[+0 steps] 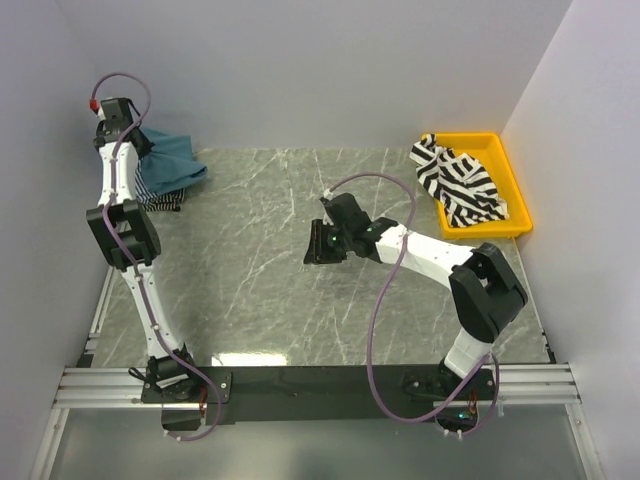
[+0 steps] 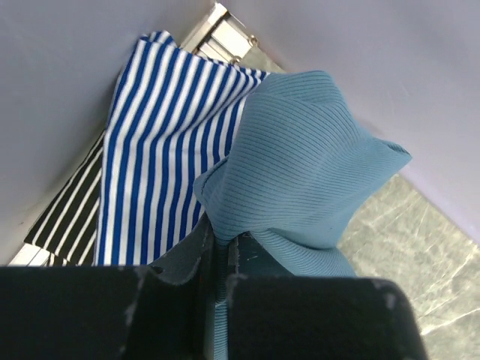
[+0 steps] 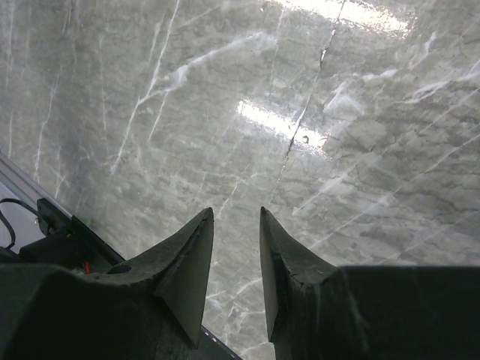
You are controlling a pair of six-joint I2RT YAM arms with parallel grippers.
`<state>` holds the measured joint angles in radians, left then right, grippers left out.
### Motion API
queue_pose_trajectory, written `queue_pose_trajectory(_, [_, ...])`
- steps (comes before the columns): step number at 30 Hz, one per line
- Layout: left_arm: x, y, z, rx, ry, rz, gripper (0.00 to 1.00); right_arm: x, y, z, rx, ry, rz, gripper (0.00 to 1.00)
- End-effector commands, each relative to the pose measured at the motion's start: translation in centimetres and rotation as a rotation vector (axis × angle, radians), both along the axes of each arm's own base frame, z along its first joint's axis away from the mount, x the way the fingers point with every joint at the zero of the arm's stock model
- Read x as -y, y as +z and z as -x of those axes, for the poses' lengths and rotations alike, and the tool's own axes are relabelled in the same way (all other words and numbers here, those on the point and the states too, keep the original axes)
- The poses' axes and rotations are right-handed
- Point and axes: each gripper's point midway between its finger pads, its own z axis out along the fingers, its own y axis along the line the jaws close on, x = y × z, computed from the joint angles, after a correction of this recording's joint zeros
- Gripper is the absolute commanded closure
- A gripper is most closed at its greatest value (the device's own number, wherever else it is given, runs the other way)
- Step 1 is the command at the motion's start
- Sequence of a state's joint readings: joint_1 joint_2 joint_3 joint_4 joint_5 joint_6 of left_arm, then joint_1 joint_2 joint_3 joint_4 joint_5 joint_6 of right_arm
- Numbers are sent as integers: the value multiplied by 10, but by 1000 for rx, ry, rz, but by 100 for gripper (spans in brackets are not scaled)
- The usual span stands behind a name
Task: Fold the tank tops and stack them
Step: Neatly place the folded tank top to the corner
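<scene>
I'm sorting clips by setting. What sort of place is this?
Most likely a robotics lab cell, not a home: a left arm and right arm bolted to a metal rail, a marble-look table boxed by plain white panels, a yellow tray holding a striped tank top.

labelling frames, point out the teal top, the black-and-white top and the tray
teal top (image 2: 307,165): left wrist view, middle of the ribbed cloth
black-and-white top (image 1: 462,185): top view, middle of the cloth
tray (image 1: 478,142): top view, bare far wall
</scene>
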<state>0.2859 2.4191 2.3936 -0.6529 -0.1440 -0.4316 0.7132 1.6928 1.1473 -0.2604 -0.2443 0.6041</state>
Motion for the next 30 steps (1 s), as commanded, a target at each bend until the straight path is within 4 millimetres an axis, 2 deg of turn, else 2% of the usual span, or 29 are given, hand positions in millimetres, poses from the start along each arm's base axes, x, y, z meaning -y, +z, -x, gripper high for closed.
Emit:
queue_pose_trajectory(1, [-14, 31, -9, 122, 33, 20, 98, -13, 16, -8, 43, 12, -26, 62])
queue_pose_trajectory(6, [-37, -1, 0, 99, 123, 88, 98, -16, 12, -7, 37, 19, -18, 62])
queue_pose_trajectory(11, [-42, -26, 5, 96, 171, 178, 96, -16, 7, -5, 31, 18, -8, 62])
queue_pose_trajectory(13, [-41, -35, 6, 88, 174, 206, 91, -16, 6, -3, 28, 18, -7, 62])
queue_pose_trajectory(16, [-39, -42, 9, 97, 179, 253, 75, -15, 5, -3, 30, 16, -6, 61])
queue_pose_trajectory(17, [-37, -29, 4, 143, 166, 260, 68, -15, 5, -2, 31, 16, -7, 61])
queue_pose_trajectory(19, [-33, -28, 6, 149, 154, 274, 58, -14, 6, -3, 39, 15, -6, 60])
queue_pose_trajectory(25, [-29, 14, 3, 220, 113, 260, 50, -17, 6, -1, 42, 20, -14, 60])
queue_pose_trajectory(30, [-29, 62, 10, 292, 106, 227, 47, -15, 8, 0, 53, 16, -9, 60])
